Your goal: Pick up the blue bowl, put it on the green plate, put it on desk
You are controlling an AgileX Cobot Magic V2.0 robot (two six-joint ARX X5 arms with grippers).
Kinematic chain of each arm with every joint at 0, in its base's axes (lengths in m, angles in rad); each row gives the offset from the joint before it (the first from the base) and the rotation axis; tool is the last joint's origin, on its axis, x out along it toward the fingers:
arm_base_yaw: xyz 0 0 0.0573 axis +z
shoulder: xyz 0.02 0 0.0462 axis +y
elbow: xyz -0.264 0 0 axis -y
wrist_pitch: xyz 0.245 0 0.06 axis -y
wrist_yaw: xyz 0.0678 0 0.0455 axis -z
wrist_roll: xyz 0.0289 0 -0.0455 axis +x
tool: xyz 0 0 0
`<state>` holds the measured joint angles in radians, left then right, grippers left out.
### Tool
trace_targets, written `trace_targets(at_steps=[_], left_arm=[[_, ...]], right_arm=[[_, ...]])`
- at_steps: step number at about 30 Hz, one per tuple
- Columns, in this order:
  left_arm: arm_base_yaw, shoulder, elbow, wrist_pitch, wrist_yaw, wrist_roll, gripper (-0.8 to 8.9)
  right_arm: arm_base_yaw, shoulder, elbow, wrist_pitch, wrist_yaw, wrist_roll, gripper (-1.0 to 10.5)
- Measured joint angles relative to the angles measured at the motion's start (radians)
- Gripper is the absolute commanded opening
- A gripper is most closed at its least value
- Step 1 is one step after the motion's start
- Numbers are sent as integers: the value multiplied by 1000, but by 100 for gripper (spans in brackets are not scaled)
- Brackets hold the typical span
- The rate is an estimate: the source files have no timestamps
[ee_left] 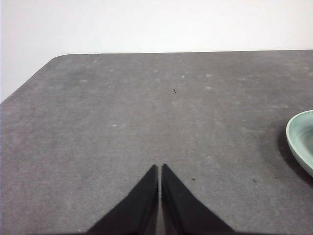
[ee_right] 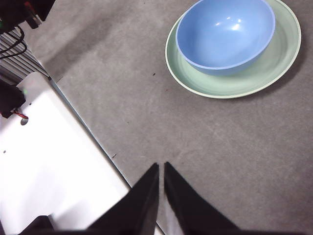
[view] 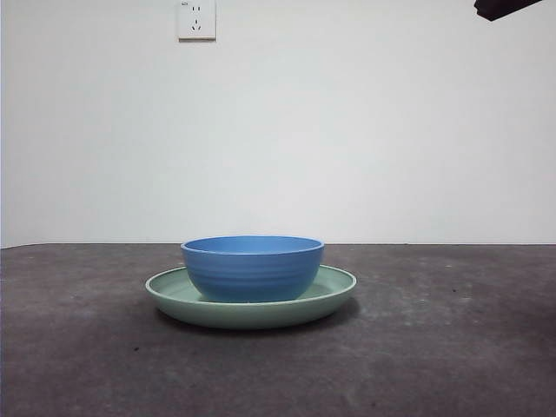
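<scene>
The blue bowl sits upright inside the green plate, which lies flat on the desk. From the right wrist view, the blue bowl rests slightly off-centre on the green plate. My right gripper is shut and empty, held high over the desk well away from both dishes. My left gripper is also shut and empty above bare desk, with only the green plate's rim showing at the picture's edge.
A black arm tip shows at the top right corner of the front view. A wall socket is on the white wall behind. The right wrist view shows a white panel with cables beside the desk edge.
</scene>
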<state>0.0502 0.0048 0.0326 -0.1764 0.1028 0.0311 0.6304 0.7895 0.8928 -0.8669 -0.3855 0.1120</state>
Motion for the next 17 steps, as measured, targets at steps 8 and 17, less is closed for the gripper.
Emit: trace_targets(at_steps=[8, 17], left_arm=[[0, 0, 0, 0, 0, 0, 11], [0, 0, 0, 0, 0, 0, 10]], right_arm=[[0, 0, 0, 0, 0, 0, 11], [-18, -16, 0, 0, 15, -16, 11]])
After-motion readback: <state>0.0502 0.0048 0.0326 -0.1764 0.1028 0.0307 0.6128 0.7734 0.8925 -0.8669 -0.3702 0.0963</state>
